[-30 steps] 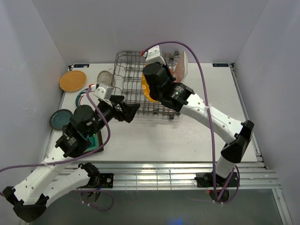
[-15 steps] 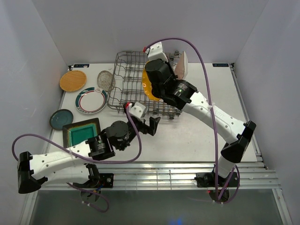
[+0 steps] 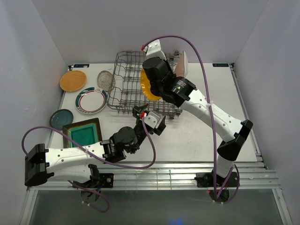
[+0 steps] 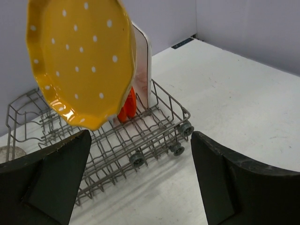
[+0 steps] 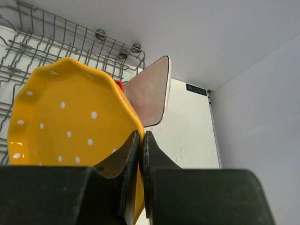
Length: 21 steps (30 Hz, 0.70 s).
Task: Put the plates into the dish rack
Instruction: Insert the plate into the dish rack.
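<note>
Yellow plate (image 5: 70,117) rim between right jaws

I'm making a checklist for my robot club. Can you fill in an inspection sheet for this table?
Surface: white table.
Job's things: dish rack holds white rectangular plate and orange-red plate; wooden plate, glass plate, green-rimmed plate, dark teal plate, square teal plate lie left.
Clutter: nothing seen.
Tools: right tool pinches yellow plate over rack; left tool open, empty.
Cables: purple cables, looping loosely.
Surroundings: plain pale walls.
</note>
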Tool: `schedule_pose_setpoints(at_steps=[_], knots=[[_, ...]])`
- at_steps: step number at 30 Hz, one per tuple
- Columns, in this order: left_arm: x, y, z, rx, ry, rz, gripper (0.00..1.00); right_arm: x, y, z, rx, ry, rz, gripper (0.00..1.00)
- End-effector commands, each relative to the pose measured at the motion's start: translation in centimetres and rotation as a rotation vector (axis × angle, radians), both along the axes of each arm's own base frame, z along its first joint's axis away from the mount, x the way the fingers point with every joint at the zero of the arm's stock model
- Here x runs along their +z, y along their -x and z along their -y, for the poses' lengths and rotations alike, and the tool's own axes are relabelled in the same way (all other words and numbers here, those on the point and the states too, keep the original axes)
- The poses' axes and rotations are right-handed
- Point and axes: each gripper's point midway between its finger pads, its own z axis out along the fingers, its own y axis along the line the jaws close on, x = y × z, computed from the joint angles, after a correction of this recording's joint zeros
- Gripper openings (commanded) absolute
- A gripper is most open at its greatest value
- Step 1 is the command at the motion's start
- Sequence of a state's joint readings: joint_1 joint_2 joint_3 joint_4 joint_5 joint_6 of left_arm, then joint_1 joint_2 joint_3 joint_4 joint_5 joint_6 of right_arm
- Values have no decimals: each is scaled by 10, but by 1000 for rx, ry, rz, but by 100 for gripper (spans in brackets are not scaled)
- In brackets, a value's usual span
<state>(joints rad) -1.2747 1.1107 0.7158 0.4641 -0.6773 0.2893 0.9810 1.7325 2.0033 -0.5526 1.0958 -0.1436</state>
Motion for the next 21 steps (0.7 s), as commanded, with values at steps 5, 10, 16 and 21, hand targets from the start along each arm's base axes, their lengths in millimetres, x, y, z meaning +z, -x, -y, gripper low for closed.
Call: schedule_pose_setpoints(at_steps=[5,10,16,21], knots=[[60,-5,6,7,57,136,98,47,2,4,-9,-184,97,8],[65,-15,18,5,20,162,92,46,1,3,-6,-182,93,8],[62,-36,30,-5,8,136,91,47,2,1,7,-192,87,8],[54,-61,24,24,-9,122,89,50,4,0,21,-206,84,8]])
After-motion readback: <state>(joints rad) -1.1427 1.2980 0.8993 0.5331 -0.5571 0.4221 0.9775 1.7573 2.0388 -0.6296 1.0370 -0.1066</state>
